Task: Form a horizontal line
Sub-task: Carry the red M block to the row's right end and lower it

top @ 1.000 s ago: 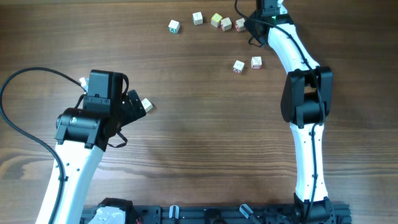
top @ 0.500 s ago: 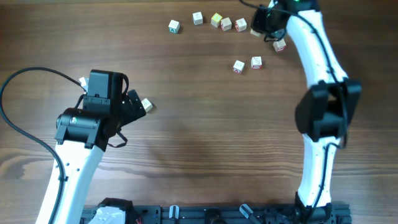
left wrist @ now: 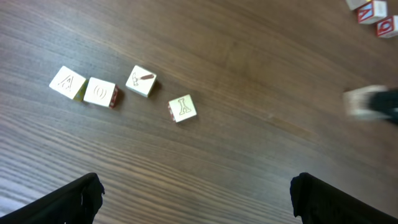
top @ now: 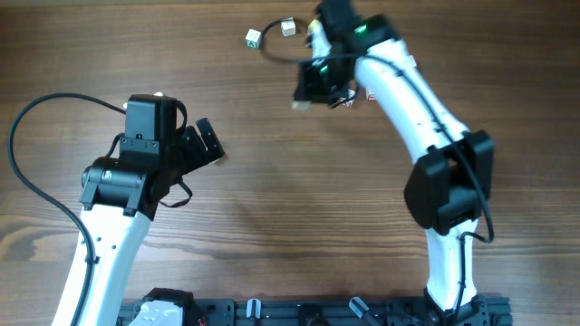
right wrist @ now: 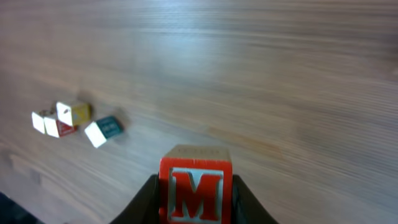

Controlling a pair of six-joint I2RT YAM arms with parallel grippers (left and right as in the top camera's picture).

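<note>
My right gripper (top: 310,96) is shut on a pale wooden cube with a red M (right wrist: 195,186), held above the table; it shows blurred in the overhead view (top: 300,104). No row ending in an M lies on the table. In the left wrist view an A cube (left wrist: 68,83) and a second cube (left wrist: 100,92) sit edge to edge. A third cube (left wrist: 142,81) and a flask cube (left wrist: 182,107) lie loosely to their right. My left gripper (top: 206,145) is open and empty, its fingers (left wrist: 196,186) wide apart over bare wood.
Two single cubes (top: 253,38) (top: 287,28) lie at the far edge, others are hidden under the right arm. The right wrist view shows four cubes (right wrist: 73,112) (right wrist: 52,123) (right wrist: 103,131) at left. Three more cubes (left wrist: 372,10) sit at the left wrist view's top right.
The right arm swung from the far right corner to the left and toward the middle, carrying the M cube. The left gripper turned slightly; the pale piece at its tip no longer shows.
</note>
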